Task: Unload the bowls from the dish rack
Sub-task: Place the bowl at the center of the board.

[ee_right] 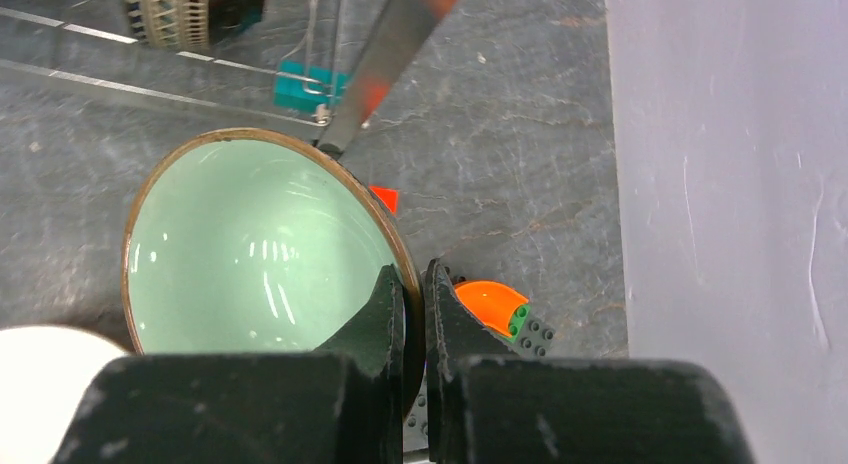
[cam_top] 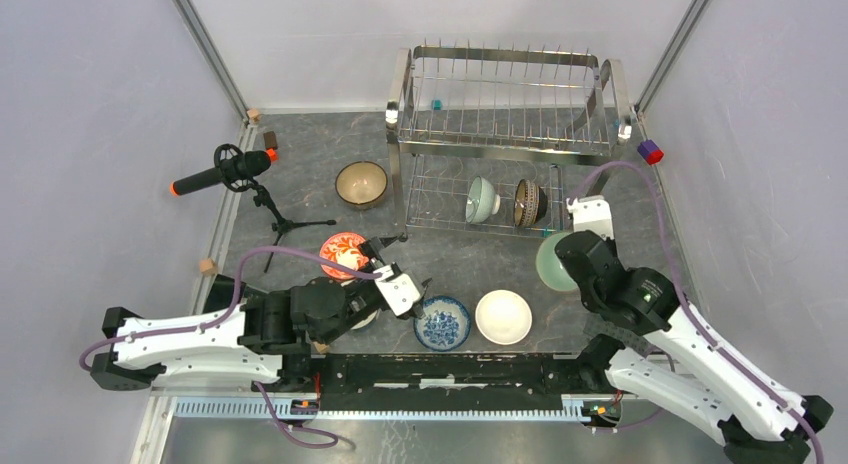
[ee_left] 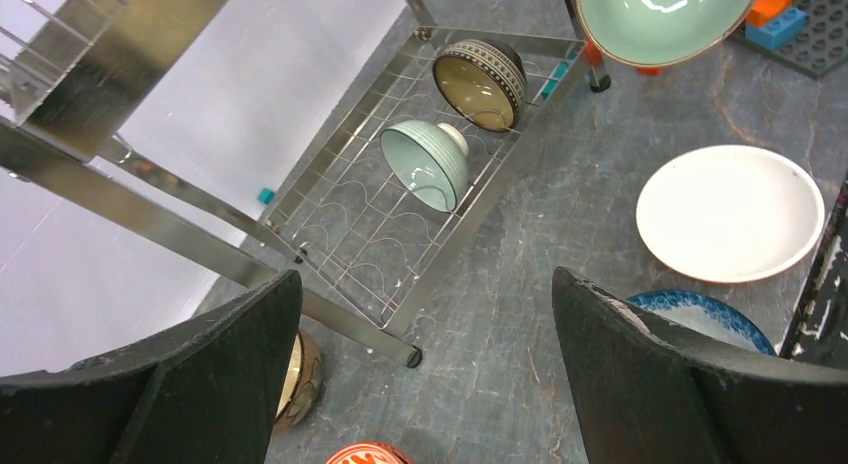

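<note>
Grey stone-look tabletop (cam_top: 460, 259), dish rack (cam_top: 505, 134) at the back with two bowls on its lower tier: pale green ribbed bowl (cam_top: 481, 199) and dark patterned bowl (cam_top: 529, 203). Right gripper (ee_right: 412, 284) is pinched on the rim of a green bowl (ee_right: 260, 254) just off the rack's front right corner. Left gripper (ee_left: 425, 294) gapes empty by the blue-and-white bowl (cam_top: 442, 322). Looks like set-down time: find bare table near the white bowl (cam_top: 503, 316), lower, release.
</note>
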Tool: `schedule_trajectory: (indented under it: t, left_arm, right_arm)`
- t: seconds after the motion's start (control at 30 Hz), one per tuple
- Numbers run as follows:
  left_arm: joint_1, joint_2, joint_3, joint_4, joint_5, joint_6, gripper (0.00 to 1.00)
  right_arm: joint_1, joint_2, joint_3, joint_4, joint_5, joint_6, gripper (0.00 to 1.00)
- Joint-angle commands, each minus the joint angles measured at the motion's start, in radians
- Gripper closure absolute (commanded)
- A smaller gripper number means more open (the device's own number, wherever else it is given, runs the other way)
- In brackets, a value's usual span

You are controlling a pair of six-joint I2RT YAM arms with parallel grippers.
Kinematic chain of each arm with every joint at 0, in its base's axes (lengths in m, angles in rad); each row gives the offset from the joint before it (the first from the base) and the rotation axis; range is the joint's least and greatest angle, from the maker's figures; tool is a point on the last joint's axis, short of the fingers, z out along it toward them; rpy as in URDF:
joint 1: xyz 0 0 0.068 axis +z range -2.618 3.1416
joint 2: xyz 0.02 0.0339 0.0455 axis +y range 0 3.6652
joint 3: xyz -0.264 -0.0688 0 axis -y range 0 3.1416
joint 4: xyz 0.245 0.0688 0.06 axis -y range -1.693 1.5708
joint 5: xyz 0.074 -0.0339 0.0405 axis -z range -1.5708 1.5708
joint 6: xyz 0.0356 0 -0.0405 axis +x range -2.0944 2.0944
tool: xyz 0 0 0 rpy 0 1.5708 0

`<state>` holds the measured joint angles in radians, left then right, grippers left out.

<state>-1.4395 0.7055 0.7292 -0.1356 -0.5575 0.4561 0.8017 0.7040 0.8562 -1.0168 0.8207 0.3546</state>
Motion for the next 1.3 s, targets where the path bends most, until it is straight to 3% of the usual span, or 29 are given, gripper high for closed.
schedule_trajectory:
  t: [0.0, 0.43, 0.6, 0.8, 1.0, 1.13, 1.27]
  left_arm:
    - [-0.002, 0.001, 0.002, 0.067, -0.039, -0.035, 0.0]
    - [-0.003, 0.007, 0.014, 0.045, -0.093, -0.047, 0.0]
    - [-0.002, 0.023, 0.017, 0.041, -0.093, -0.055, 0.0]
    - [-0.002, 0.037, 0.026, 0.015, -0.098, -0.054, 0.0]
    - [-0.002, 0.037, 0.021, 0.004, -0.123, -0.055, 0.0]
    - [-0.002, 0.035, 0.009, 0.005, -0.146, -0.043, 0.0]
    - [-0.001, 0.047, -0.004, 0.014, -0.159, -0.025, 0.0]
  right_arm:
    - [-0.121, -0.02, -0.045, 0.183, 0.043, -0.006, 1.0]
    - [-0.57, -0.026, -0.219, 0.489, -0.045, -0.058, 1.0]
    - [-0.684, 0.051, -0.251, 0.578, -0.071, 0.021, 1.0]
    - [-0.755, 0.071, -0.286, 0.774, -0.062, 0.298, 1.0]
    - [-0.831, 0.349, -0.096, 0.791, 0.037, 0.323, 1.0]
    - [-0.949, 0.503, -0.054, 0.875, -0.106, 0.298, 1.0]
    - [-1.08, 0.592, -0.116, 1.022, -0.386, 0.375, 1.0]
